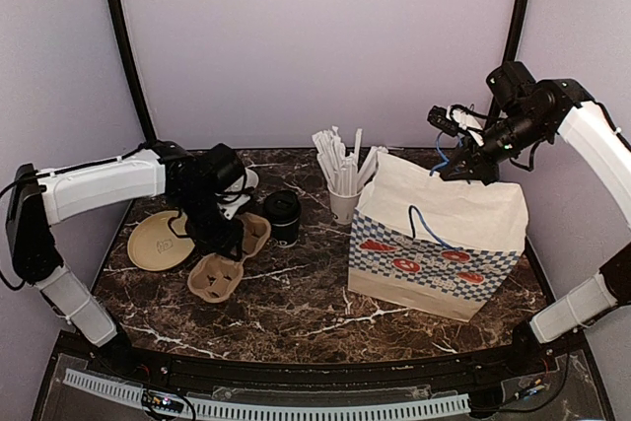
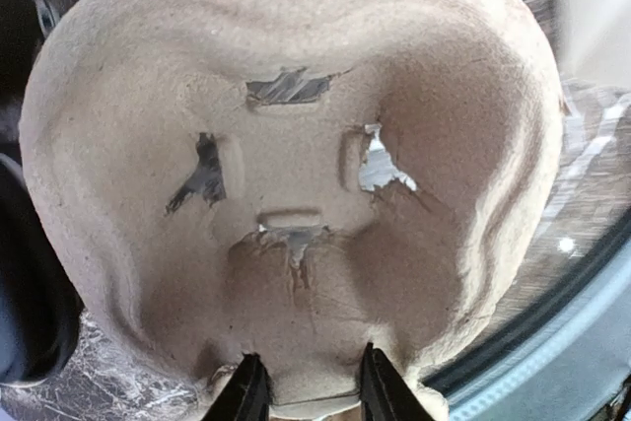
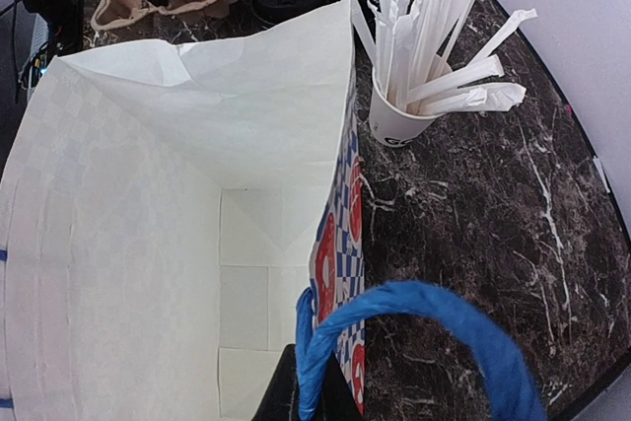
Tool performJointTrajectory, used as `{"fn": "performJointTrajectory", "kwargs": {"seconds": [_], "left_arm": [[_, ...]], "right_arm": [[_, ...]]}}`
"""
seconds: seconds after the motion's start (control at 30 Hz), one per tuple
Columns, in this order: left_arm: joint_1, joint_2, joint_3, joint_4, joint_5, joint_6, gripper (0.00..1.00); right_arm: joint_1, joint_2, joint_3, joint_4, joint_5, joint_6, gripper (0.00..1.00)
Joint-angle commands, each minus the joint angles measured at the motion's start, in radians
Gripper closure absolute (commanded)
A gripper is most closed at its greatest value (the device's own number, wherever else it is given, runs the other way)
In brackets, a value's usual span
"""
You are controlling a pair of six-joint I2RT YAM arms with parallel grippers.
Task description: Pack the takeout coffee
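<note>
Two robot arms work at a dark marble table [image 1: 296, 315]: one at a pulp cup carrier [image 1: 215, 278], one at a paper bag [image 1: 434, 244].

The takeout coffee [image 1: 284, 216] stands upright at frame centre in the overhead view, between the carrier and a white cup of wrapped straws [image 1: 343, 202]. The left tool [image 2: 314, 391] straddles the carrier's narrow middle (pinching or not, I cannot tell). The right tool [image 1: 461, 170], upper right, is clenched on the bag's blue handle [image 3: 434, 313].

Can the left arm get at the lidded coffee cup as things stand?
Probably yes: the coffee cup stands near the left gripper, top unobstructed. But its fingers straddle the cup carrier's narrow middle.
</note>
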Motion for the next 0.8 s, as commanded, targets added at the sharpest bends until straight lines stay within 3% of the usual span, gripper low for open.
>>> {"fn": "performJointTrajectory", "kwargs": {"seconds": [0.0,0.17,0.4,0.6,0.77], "left_arm": [[-0.010,-0.155,0.122,-0.071,0.129,0.000,0.67],[-0.016,-0.235,0.291,-0.034,0.257,0.006,0.67],[-0.032,-0.231,0.535,0.060,0.354,0.086,0.68],[-0.095,-0.215,0.564,0.380,0.493,0.110,0.68],[-0.208,-0.122,0.603,0.542,0.600,0.155,0.67]], "right_arm": [[0.006,-0.001,0.018,0.011,-0.033,0.026,1.00],[0.043,-0.004,0.005,0.024,-0.040,0.053,1.00],[0.110,0.035,0.061,-0.014,-0.109,0.056,1.00],[0.179,0.073,0.086,-0.025,-0.105,0.068,1.00],[0.192,0.101,0.122,-0.031,-0.150,0.080,1.00]]}}
